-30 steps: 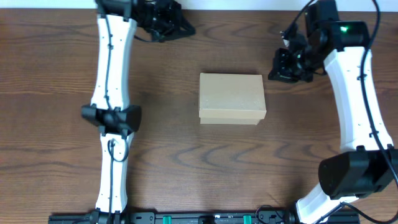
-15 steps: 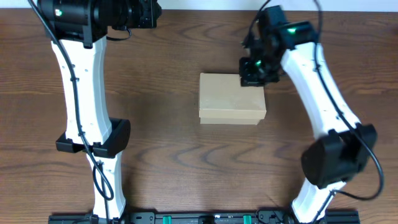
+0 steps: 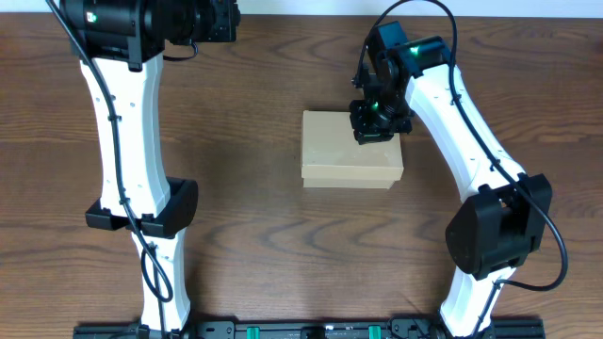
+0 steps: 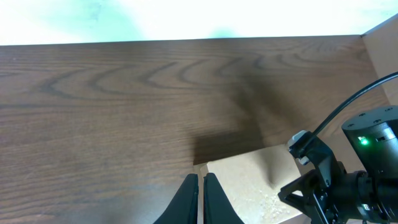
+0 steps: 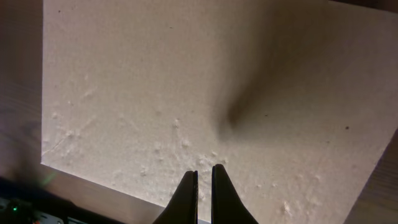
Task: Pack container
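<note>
Box [image 3: 351,151]: tan cardboard, plain, lid lying flat and closed. Sits mid-table [image 3: 245,217], long side across, front wall visible from overhead.

Right gripper [image 3: 377,127]: over box's far right corner, pointing down at lid. Fingers [image 5: 188,193] clenched to narrow slit, nothing between. Shadow cast on lid; contact with lid not discernible.

Left gripper [image 4: 200,183]: at far left of table, well apart from box. Fingers pressed nearly together, grasping nothing. Its wrist view shows box corner and right arm beyond tips.

Right gripper [image 3: 375,127] hangs over the container [image 3: 341,155] corner; other sides lie free.
</note>
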`<act>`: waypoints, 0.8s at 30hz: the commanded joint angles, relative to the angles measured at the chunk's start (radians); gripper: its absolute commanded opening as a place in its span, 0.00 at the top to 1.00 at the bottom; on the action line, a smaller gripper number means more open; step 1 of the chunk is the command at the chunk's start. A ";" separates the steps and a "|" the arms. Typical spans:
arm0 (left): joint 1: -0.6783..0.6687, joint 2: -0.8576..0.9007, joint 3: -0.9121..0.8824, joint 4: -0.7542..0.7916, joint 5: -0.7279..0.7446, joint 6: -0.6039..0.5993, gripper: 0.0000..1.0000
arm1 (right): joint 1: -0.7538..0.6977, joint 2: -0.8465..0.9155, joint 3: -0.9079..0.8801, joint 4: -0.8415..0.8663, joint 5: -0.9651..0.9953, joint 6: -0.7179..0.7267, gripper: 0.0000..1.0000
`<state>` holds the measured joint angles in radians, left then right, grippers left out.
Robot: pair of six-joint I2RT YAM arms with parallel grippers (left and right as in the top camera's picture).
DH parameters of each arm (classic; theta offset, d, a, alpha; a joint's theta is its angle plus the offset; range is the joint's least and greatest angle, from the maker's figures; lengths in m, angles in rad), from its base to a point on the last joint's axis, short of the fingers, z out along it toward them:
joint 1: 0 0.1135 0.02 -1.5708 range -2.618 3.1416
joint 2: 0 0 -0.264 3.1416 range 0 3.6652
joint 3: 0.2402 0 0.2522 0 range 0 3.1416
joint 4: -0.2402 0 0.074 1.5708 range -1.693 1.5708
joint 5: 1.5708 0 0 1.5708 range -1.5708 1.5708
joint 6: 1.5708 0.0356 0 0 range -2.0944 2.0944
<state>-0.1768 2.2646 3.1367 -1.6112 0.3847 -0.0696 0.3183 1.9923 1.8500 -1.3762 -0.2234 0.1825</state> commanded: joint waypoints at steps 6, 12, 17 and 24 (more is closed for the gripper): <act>0.000 0.005 0.005 -0.078 -0.015 0.022 0.94 | 0.040 -0.004 -0.038 0.000 0.014 0.019 0.98; 0.000 -0.005 0.005 -0.078 -0.033 0.023 0.94 | 0.060 -0.004 -0.093 0.022 0.014 0.027 0.98; 0.000 -0.015 0.005 -0.078 -0.056 0.023 0.94 | 0.069 -0.004 -0.144 0.048 0.014 0.027 0.98; 0.000 -0.022 0.005 -0.078 -0.056 0.023 0.94 | 0.069 -0.004 -0.203 0.087 0.014 0.027 0.98</act>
<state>-0.1776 2.2642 3.1367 -1.6112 0.3401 -0.0692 0.3698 1.9915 1.6806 -1.3010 -0.2131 0.1963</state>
